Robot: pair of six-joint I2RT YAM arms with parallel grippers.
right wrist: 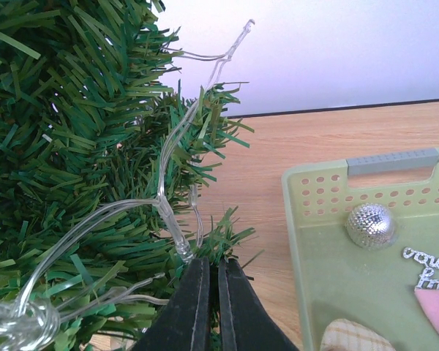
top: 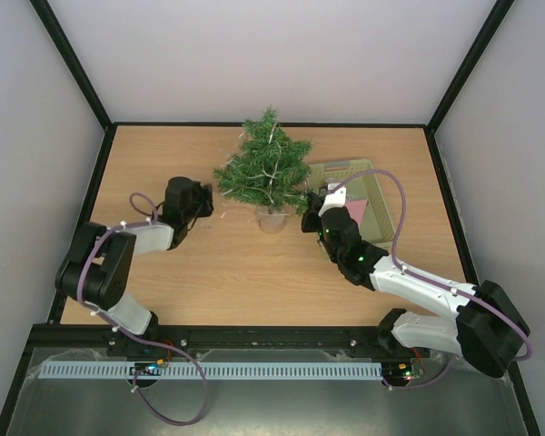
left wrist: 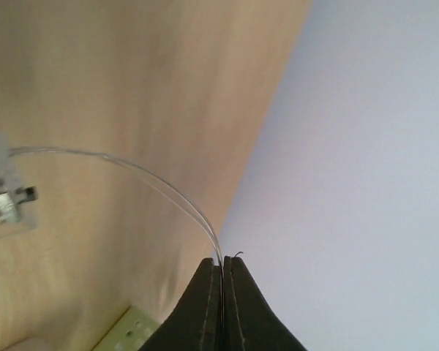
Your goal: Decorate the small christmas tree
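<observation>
Got a wooden table (top: pixel 236 272) with the small christmas tree (top: pixel 265 168) upright at back centre, pale green basket (top: pixel 345 166) just right of it. Found the left gripper (left wrist: pixel 222 262) left of the tree, pinched shut on a clear light wire (left wrist: pixel 132 167). Right gripper (right wrist: pixel 214 262) closed too, tips in the lower branches, can't tell whether gripping anything. Spotted a silver ball (right wrist: pixel 371 224) in the basket.

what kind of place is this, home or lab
Most likely a robot test cell, not a home: a wooden table boxed in by plain white walls and black framing, with a left arm and a right arm bolted at its near edge.
</observation>
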